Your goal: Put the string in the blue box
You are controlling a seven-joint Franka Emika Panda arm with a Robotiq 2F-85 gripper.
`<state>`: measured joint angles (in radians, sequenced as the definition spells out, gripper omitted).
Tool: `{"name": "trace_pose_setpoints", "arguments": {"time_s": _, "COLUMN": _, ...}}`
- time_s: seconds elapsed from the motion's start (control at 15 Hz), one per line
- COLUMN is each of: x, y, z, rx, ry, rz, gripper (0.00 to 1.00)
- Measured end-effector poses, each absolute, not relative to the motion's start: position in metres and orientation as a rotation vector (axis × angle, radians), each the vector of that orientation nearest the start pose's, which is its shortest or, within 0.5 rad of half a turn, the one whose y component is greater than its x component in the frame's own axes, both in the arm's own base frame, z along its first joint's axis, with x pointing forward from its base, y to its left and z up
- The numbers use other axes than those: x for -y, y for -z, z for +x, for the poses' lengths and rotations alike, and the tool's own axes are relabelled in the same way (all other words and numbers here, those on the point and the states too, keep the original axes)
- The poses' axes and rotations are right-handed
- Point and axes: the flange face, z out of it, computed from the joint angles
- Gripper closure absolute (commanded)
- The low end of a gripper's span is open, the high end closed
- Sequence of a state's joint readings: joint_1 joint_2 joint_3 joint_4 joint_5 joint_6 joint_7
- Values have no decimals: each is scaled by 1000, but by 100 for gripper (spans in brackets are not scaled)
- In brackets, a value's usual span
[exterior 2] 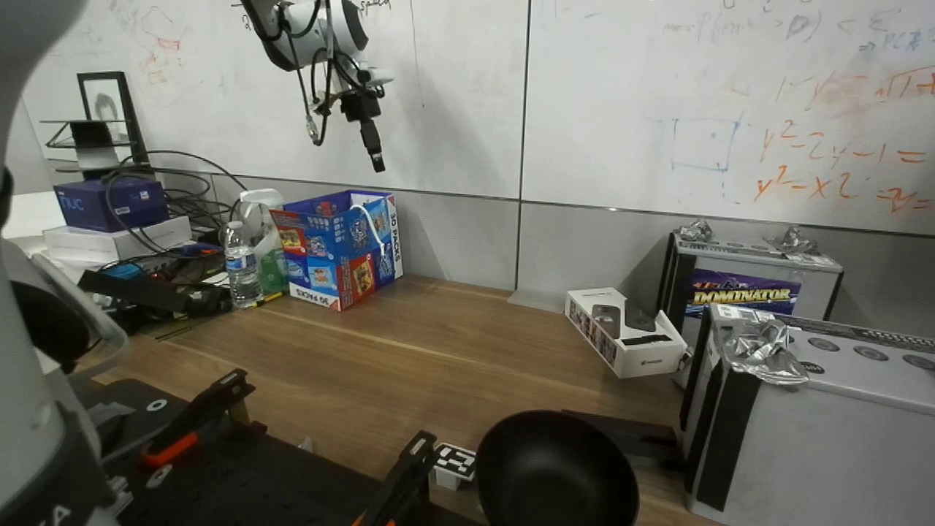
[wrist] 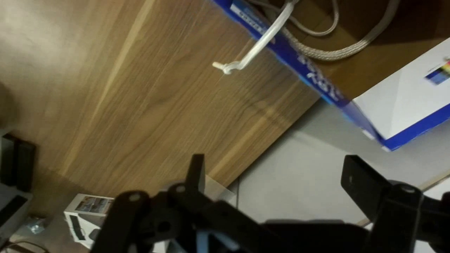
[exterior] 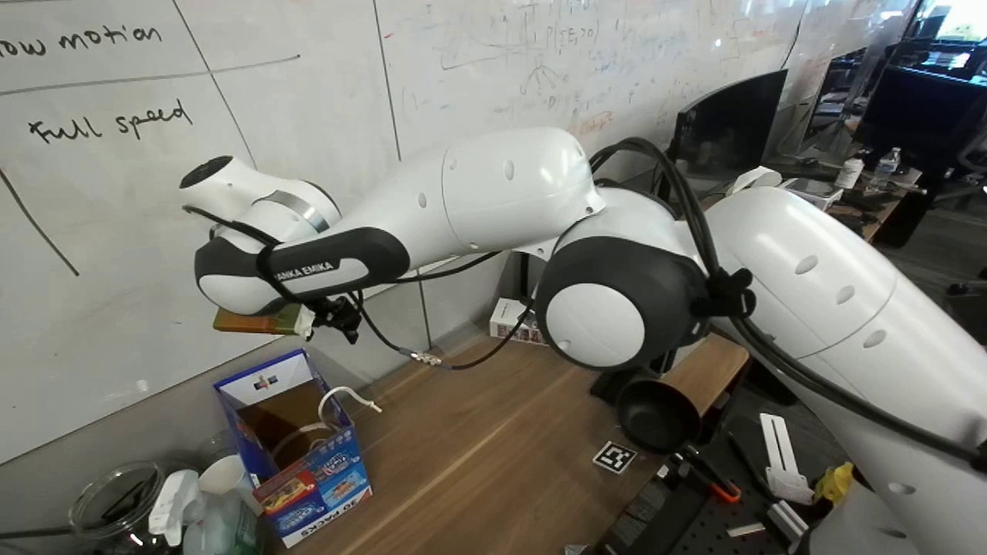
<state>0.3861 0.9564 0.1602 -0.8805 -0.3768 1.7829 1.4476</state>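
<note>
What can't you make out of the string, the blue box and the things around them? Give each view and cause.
String, wrist view: its loops are cut off by the top edge.
The part inside the blue box, in an exterior view: hidden by the box's walls.
Lettering on the box's side, wrist view: blurred.
White carton, wrist view: partly hidden by the gripper.
</note>
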Motion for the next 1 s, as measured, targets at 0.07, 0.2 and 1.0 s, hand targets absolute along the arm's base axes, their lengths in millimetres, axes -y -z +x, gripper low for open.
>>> {"name": "trace_pose_setpoints", "arguments": {"time_s": 0.07, "x": -321, "y": -316, "z": 710, "rx": -1484, "ry": 248, "rz": -2976, "gripper": 0}}
{"name": "trace_pose_setpoints", "arguments": {"time_s": 0.2, "x": -299, "y": -303, "z": 711, "rx": -1638, "ry": 167, "rz": -2945, "gripper": 0}}
{"name": "trace_pose_setpoints", "arguments": {"time_s": 1.0, "x": -266, "y": -222, "z": 703, "rx": -1845, "ry": -607, "rz": -2593, "gripper": 0}}
